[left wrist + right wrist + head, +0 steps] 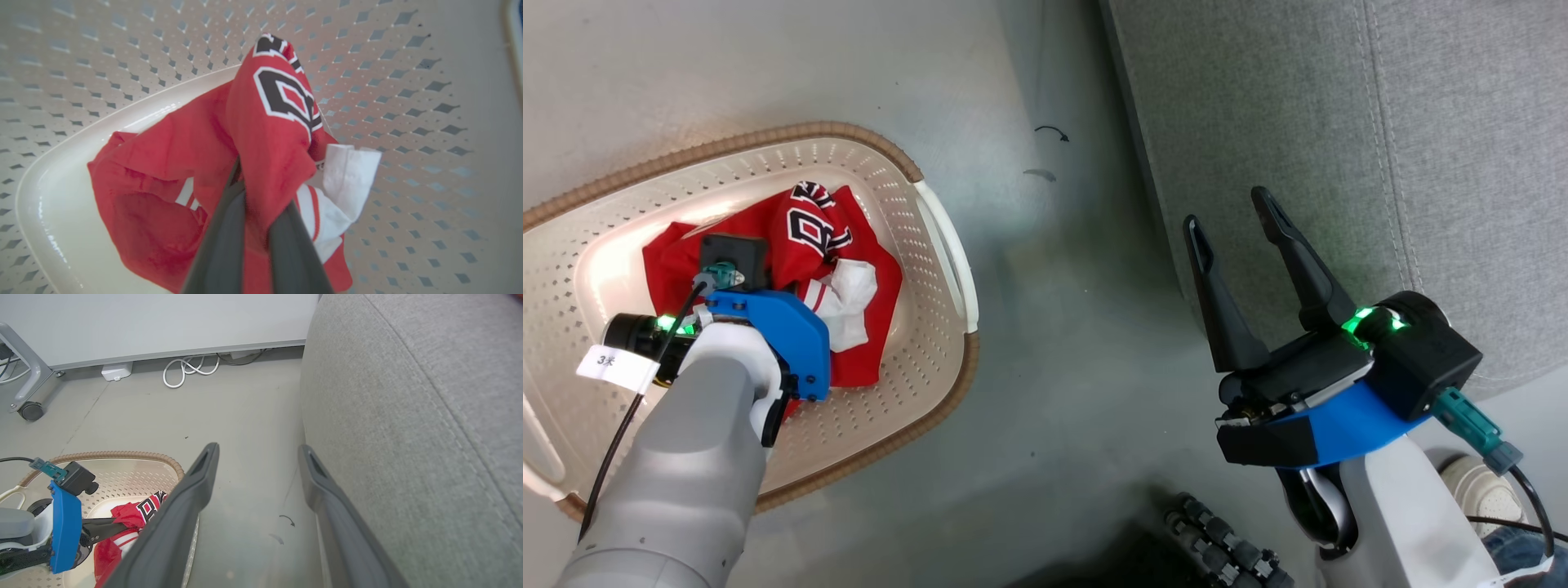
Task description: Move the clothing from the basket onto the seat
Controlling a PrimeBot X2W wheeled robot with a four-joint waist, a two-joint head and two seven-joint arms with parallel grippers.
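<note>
The left gripper point(258, 192) is down inside the basket point(947, 384), its two fingers pinched together on a raised fold of the clothing point(265, 134). The red cloth passes between the fingers and stands up beyond their tips, where a black, white-edged numeral shows. The rest of the clothing spreads on the basket floor below and to either side of the fingers: a red mass to their left in the wrist view, and a white panel with red stripes just to their right. I cannot tell whether one garment or both are caught in the pinch.

Perforated walls rise all round this gripper. The wall beyond the fingertips is near the cloth's top edge, and the bare glossy floor lies off to the left. In the head view the brown rim and a white handle point(947, 253) stand between the left arm and the seat point(1339, 122).

The right gripper point(1227, 208) hangs outside the basket, fingers wide apart and holding nothing. Its tips are over the seat's front edge, the rounded grey side just to its right. Bare floor point(1054, 327) runs between basket and seat, with two small dark marks on it. A white shoe point(1478, 490) sits close behind the right wrist.
</note>
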